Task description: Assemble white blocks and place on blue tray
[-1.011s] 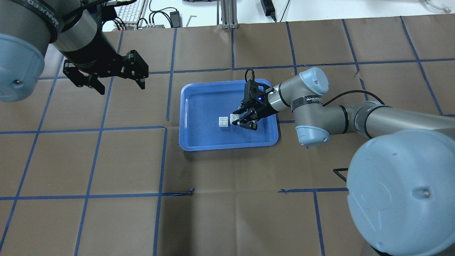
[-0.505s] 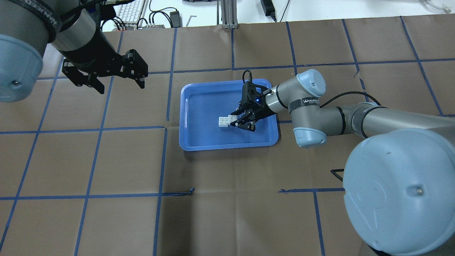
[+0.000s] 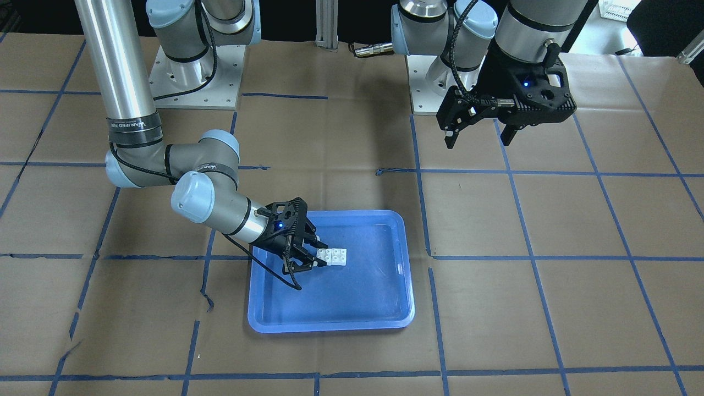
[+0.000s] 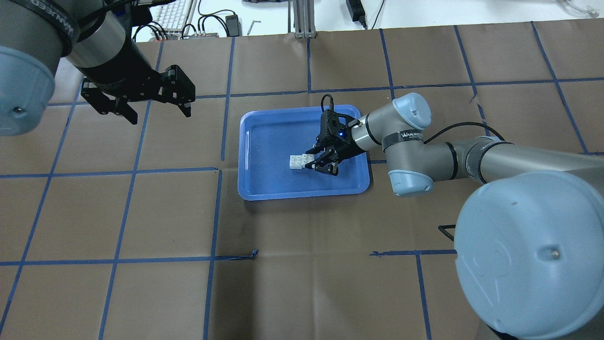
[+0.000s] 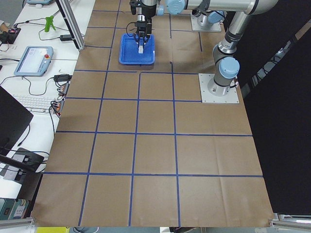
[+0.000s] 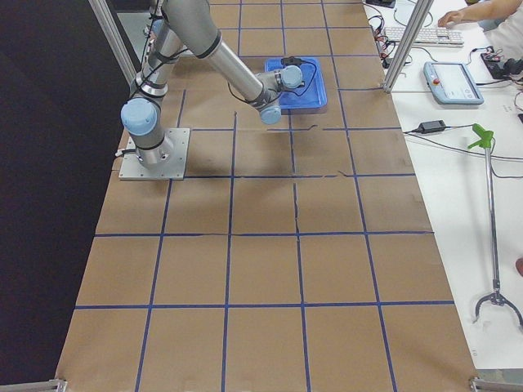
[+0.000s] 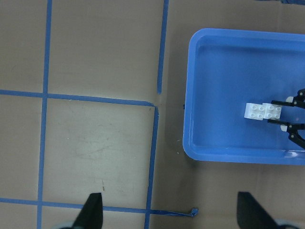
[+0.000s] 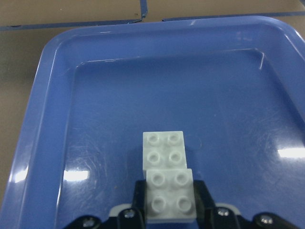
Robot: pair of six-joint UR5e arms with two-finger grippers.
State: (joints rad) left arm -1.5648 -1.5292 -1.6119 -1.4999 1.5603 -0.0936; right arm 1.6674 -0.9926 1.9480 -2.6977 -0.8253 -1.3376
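Centre frame, right gripper (image 4: 312,163) pinches one of two touching white blocks (image 4: 297,162) in blue tray (image 4: 302,195); left gripper (image 4: 160,113), upper left, gapes.

Table (image 4: 302,293): brown paper cover, blue tape grid; blue tray (image 4: 264,189) rests on it.

The blue tray (image 8: 228,95) is glossy plastic, the white blocks (image 8: 164,157) smooth matt plastic.

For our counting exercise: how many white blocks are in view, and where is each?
2. Both white blocks lie inside the blue tray, touching each other. One is clamped between the fingers of the right gripper; the other sits just beyond the fingertips. None appears hidden.
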